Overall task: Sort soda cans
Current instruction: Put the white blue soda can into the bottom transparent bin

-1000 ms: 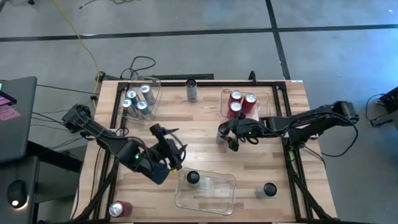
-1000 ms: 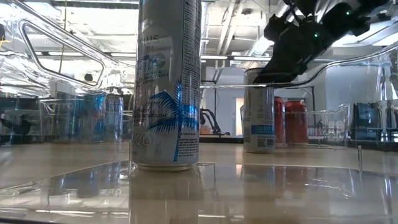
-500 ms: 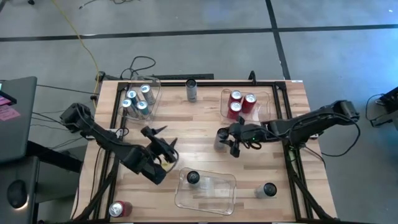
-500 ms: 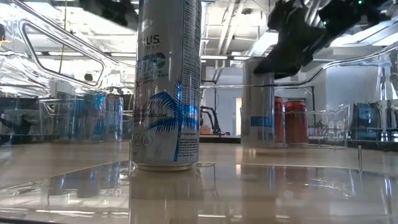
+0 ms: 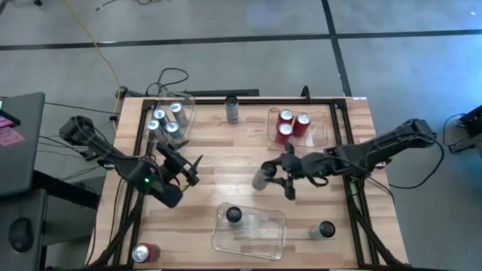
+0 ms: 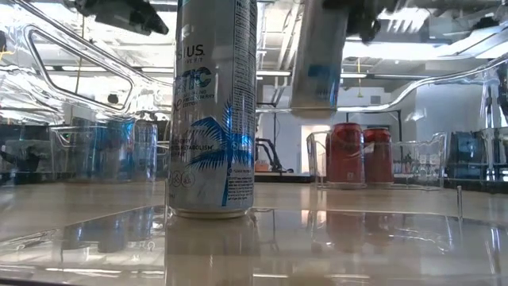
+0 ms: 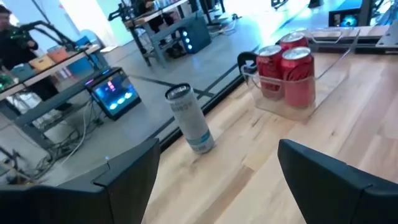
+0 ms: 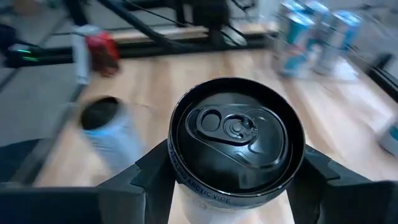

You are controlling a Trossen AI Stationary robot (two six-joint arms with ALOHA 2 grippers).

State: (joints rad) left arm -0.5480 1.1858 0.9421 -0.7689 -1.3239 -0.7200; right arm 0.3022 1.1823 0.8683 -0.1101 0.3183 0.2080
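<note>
A black-topped can [image 5: 261, 176] now hangs clear of the table near its centre, clamped in the right gripper [image 5: 277, 175], having stood on the wood a second ago. The left gripper [image 5: 183, 167], fingers wide and empty, has retreated toward nine o'clock.

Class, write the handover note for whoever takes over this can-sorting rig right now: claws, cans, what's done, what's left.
Left claw: open, empty, over the table's left-centre.
Right claw: shut on a black-topped pale metal can, held above the table's middle.
Done: four silver-blue cans in the far-left clear plastic bin; three red cans in the far-right clear bin; one dark-topped can in the near clear bin.
Left: bin the held can, then the loose pale can at the far edge, the loose dark can near-right, and the loose red can near-left.
</note>
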